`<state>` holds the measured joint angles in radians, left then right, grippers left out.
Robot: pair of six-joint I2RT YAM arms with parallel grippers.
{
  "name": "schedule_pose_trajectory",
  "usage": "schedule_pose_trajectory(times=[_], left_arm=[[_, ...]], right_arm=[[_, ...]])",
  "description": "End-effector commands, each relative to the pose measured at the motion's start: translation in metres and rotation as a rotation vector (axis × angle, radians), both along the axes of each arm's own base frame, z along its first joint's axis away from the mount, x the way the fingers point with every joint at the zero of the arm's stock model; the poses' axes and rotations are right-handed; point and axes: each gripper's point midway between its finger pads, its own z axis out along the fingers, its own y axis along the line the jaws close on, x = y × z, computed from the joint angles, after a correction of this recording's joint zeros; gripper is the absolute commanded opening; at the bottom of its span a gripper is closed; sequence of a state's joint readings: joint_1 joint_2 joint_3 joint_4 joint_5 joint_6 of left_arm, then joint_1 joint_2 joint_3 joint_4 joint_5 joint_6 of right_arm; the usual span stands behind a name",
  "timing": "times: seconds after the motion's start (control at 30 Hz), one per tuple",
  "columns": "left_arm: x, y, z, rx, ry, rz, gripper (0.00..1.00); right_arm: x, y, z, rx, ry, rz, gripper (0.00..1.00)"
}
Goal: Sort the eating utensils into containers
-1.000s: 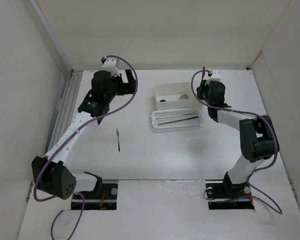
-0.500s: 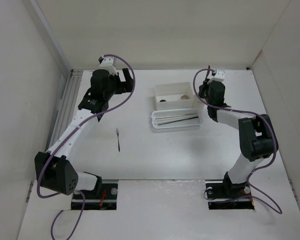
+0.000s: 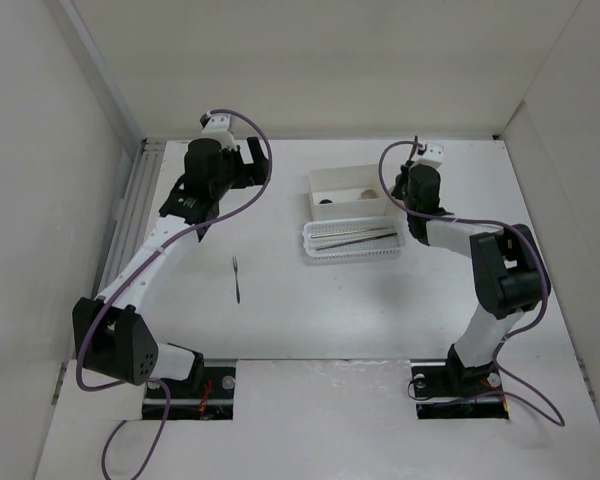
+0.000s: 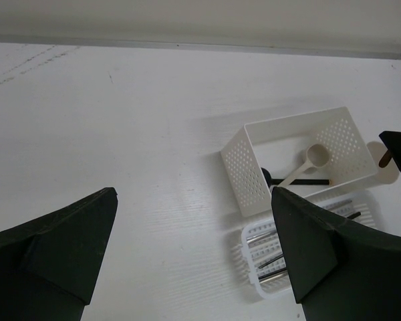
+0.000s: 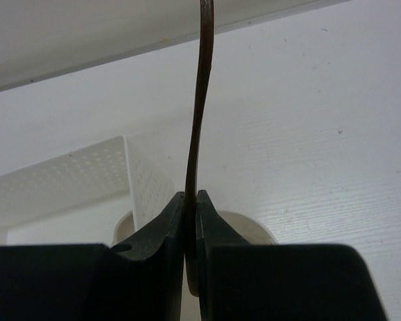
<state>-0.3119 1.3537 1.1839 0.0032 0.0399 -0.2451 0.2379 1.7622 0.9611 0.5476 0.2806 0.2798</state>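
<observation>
One thin dark curved utensil, a small fork by the look of it though the head is out of frame, is pinched edge-on in the right tool. Its jaws are closed on the handle, and the shaft runs out past the fingertips.

The right tool hangs at the right end of the white perforated rectangular box. The small cream round cup shows just beyond its fingertips, right beside the box wall.

Step in hand, as a judgement: drop-off of this fork into the cup. The next move calls for bringing the free end inside the rim, then releasing. The piece is thin and bowed, so it may tip against the rim or hang on a pad — a straight approach and a full release look wise.

The left tool is wide open and holds nothing, hovering above the white table left of the box.

A second small dark fork lies loose on the table, well apart from all containers and nearer the left arm — likely that arm's next pick. It is flat and thin, so it needs a low pinch across the handle.

Already sorted:
- the dark and silvery chopsticks in the white perforated long shallow basket
- the cream short-handled spoon in the box, beside a black round-headed utensil
</observation>
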Motion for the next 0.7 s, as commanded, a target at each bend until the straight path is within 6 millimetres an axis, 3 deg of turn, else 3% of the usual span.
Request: schedule_pose_trajectory(times=[0.0,0.33,0.5,0.67], left_arm=[[0.0046,-0.0008,0.0181,-0.032,-0.057,-0.001,1.00],[0.0052,-0.0010,0.0226,-0.035,-0.065,-0.001,1.00],[0.0052,-0.0010,0.0226,-0.035,-0.065,-0.001,1.00],[0.0053,-0.0007,0.0225,-0.027,-0.068,-0.003,1.00]], right_arm=[[0.0101,0.0007,0.0287,0.023,-0.083,-0.029,0.03],[0.0110,-0.0033,0.0244,0.030,-0.068,-0.060,0.11],[0.0102,-0.0034,0.0223,0.027,-0.060,-0.060,0.24],[0.0121,-0.0030,0.0264,0.030,-0.068,-0.060,0.28]])
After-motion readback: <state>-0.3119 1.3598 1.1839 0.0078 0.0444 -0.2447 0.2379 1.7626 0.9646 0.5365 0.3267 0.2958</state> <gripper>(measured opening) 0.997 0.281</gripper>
